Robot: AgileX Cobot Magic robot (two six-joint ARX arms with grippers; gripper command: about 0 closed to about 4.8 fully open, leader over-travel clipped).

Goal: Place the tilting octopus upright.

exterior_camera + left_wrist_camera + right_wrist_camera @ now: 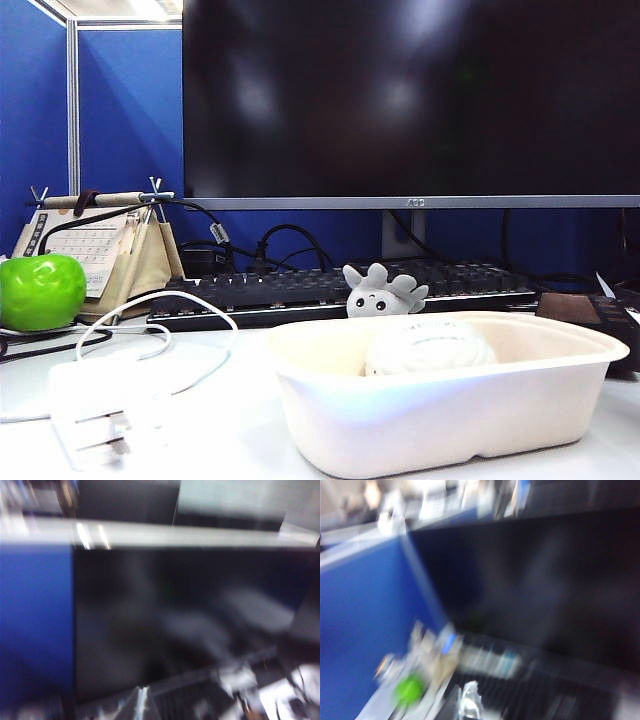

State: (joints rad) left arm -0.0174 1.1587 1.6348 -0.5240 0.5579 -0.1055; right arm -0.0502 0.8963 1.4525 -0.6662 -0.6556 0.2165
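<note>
- Showing only in their own wrist views, both grippers, left and right, are clenched shut on nothing, and both wrist views are blurred.
- Behind the tray (560,345), the octopus (381,292) lies upside down against the keyboard (270,292), tentacles up.
- An apple (40,290) sits far left.

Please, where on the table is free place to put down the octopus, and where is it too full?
Free: the bare table between charger and tray. Crowded: the octopus sits wedged between tray and keyboard; apple and cables fill the left side. Neither gripper shows in the exterior view; the wrist views are blurred.
</note>
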